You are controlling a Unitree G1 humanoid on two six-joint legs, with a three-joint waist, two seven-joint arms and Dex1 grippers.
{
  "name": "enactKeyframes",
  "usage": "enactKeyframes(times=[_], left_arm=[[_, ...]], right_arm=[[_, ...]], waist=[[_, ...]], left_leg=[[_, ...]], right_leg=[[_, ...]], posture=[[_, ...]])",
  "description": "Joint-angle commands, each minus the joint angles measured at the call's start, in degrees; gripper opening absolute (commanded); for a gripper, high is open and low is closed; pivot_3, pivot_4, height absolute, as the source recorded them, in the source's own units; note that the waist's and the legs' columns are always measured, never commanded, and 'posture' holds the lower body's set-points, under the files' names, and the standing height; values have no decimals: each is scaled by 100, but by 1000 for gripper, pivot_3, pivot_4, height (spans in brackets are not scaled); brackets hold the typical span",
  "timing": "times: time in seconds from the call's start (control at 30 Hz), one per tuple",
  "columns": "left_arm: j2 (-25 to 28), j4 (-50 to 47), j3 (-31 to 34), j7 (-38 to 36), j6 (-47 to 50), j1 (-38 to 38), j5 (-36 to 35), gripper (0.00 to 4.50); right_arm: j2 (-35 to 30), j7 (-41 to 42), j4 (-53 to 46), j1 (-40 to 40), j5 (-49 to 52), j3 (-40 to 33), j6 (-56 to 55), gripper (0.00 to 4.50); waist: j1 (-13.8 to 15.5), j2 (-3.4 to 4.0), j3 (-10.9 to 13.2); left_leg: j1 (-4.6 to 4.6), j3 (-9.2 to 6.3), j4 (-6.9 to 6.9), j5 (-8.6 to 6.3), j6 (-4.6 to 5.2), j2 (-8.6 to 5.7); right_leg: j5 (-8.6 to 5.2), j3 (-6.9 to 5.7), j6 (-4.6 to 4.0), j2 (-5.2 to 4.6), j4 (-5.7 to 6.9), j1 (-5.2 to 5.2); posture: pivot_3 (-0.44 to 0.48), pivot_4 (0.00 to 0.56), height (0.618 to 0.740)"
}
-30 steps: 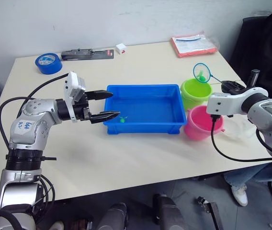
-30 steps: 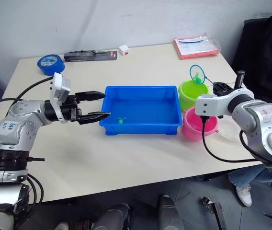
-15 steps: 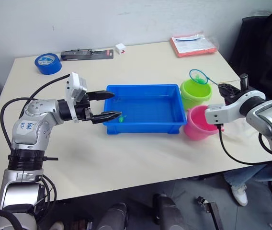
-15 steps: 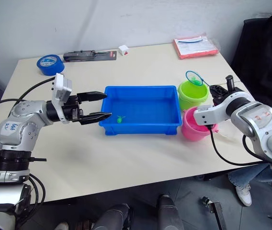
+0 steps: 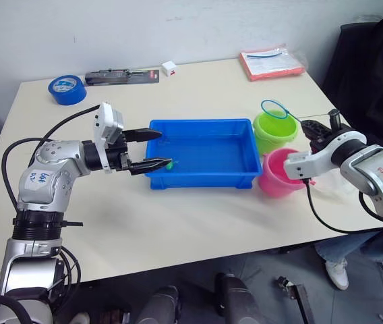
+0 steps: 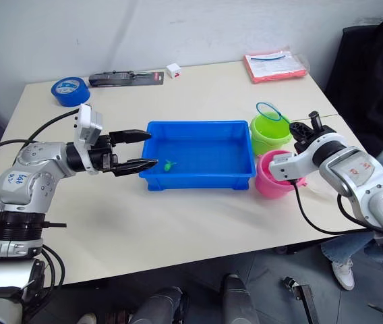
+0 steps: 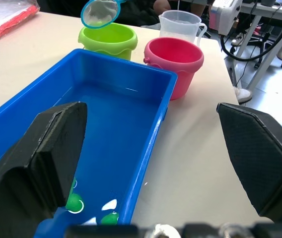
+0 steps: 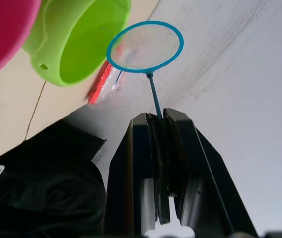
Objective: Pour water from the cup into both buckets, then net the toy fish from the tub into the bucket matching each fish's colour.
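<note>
Left gripper [image 5: 152, 148]: my fingers are spread wide at the tub's left end, one tip over the rim, nothing in them.
Tub [image 5: 201, 177]: middle of the table, water in it, a green fish [image 6: 170, 165] near its front-left corner.
Pink bucket [image 5: 277, 172]: by the tub's right end, toward the table's right edge.
Right gripper [image 8: 159, 121]: fingers pinched on the net handle, net [image 5: 274, 109] hanging over the green bucket [image 5: 276, 131].
Green bucket: just behind the pink one.
Cup [image 7: 179, 24]: to the right of the pink bucket.
Risk: I reckon the skinny handle could twist in my pinch, so a scooped fish might tip out short of its bucket.
View difference: left wrist cam shows the cup clearly plus what looks like two green fish; the head views give me just one.
</note>
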Motion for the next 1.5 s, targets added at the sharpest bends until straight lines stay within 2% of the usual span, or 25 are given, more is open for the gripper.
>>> enactKeyframes(times=[0.03, 0.2, 0.3, 0.4, 0.57, 0.8, 1.1, 1.37, 1.5], left_arm=[[110, -208, 201, 11, 15, 123, -85, 4500], [340, -404, 457, 135, 97, 384, -126, 4500], [554, -693, 686, 261, 245, 705, -139, 4500], [653, -959, 892, 386, 384, 969, -222, 4500], [911, -1356, 1508, 737, 761, 1486, -404, 4500], [1177, -1681, 2021, 915, 976, 2071, -533, 4500], [1249, -1875, 2125, 1067, 1107, 2203, -670, 4500], [1263, -1993, 2125, 1171, 1117, 2342, -684, 4500], [1262, -2017, 2087, 1206, 1121, 2330, -718, 4500]], right_arm=[[638, 929, -520, -481, 1119, -650, 920, 790], [1592, 2183, -828, -1204, 2426, -848, 2589, 790], [2258, 2640, -859, -1734, 3194, -902, 4182, 790], [2414, 2879, -924, -1950, 3592, -746, 5022, 790], [2465, 2981, -974, -2136, 4058, -53, 6217, 790], [2602, 2536, -987, -2206, 4493, 440, 6880, 790], [2826, 1957, -558, -2370, 4982, 872, 7376, 790], [3108, 1433, -61, -2532, 5310, 883, 7592, 790], [3464, 1096, 393, -2625, 5418, 768, 7574, 790]], waist=[[-22, 0, 0], [-28, -1, 0], [-10, -1, -1], [-6, -1, -1], [6, -1, -1], [4, -1, -1], [4, -1, -1], [-18, 0, -1], [-22, -1, -1]], left_leg=[[1, 0, 0, 0, 0, 1], [1, -7, 0, 0, -1, 8], [1, -11, 1, 0, 0, 5], [1, -14, 1, 0, 0, 4], [0, -19, 0, 0, 0, 3], [0, -18, -3, -1, -1, 3], [0, -18, -4, -1, -1, 3], [0, -16, -9, -2, -2, 3], [1, -16, -8, -1, -2, 4]], right_leg=[[0, 1, 0, 0, 1, 0], [0, -6, 0, 2, 3, 3], [0, -8, 0, 0, 3, 7], [0, -8, 0, -1, 5, 6], [0, -13, -1, -3, 4, 8], [0, -12, -1, -3, 3, 6], [0, -12, -1, -4, 4, 6], [0, -13, -1, -4, 0, 4], [0, -14, -1, -3, 3, 4]], posture=[[0, 150, 740], [0, 150, 740], [0, 150, 740], [0, 150, 740], [0, 150, 740], [0, 150, 740], [0, 150, 740], [0, 150, 740], [0, 150, 740]])
